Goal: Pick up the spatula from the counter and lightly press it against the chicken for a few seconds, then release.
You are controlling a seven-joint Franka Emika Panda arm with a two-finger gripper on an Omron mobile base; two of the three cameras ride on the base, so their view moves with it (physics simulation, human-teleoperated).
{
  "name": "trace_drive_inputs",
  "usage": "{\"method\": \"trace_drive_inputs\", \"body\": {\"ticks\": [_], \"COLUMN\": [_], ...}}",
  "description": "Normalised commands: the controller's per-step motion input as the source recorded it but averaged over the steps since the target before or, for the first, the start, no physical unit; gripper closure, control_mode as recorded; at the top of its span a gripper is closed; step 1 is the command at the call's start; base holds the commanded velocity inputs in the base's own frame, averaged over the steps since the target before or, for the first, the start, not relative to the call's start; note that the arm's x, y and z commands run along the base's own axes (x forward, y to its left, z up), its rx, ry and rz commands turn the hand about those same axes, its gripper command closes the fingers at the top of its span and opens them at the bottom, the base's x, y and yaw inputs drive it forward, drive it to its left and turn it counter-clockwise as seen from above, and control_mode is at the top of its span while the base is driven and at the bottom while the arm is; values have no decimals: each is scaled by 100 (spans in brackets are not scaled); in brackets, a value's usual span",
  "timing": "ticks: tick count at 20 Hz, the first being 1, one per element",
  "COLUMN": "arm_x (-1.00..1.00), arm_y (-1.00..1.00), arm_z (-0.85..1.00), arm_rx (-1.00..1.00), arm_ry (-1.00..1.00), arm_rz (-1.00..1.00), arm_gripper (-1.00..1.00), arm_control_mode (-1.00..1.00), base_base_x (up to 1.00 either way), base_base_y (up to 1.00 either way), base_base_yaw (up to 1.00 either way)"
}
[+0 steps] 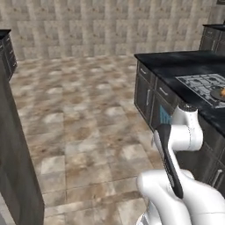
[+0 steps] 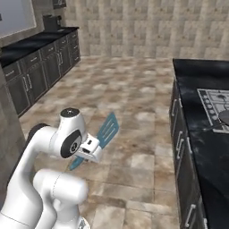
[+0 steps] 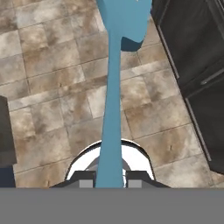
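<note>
In the tool (image 3: 109, 180), the spatula (image 2: 108, 129)

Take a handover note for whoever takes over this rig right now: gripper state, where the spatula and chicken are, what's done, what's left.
Gripper: shut on the spatula handle, blade pointing away from the hand, over the floor beside the counter.
Chicken: probably the orange bit at the right edge of the left base view, in a pan on the stove. The spatula is well clear of it.
Done: spatula picked up.
Left: carry it to the chicken, press lightly for a few seconds, release.
</note>
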Motion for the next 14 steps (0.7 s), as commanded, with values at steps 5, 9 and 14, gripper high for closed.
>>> {"method": "trace_drive_inputs", "body": {"ticks": [5, 9, 14], "arm_x": [0, 0, 0], "arm_y": [0, 0, 0], "arm_z": [0, 0, 0], "arm_rx": [0, 0, 0], "arm_ry": [0, 0, 0], "arm_rz": [0, 0, 0], "arm_gripper": [100, 100, 100], "arm_control_mode": [100, 100, 100], "base_base_x": [100, 99, 99], "base_base_y": [47, 39, 18], "base_base_yaw": [-10, -4, -4]}}
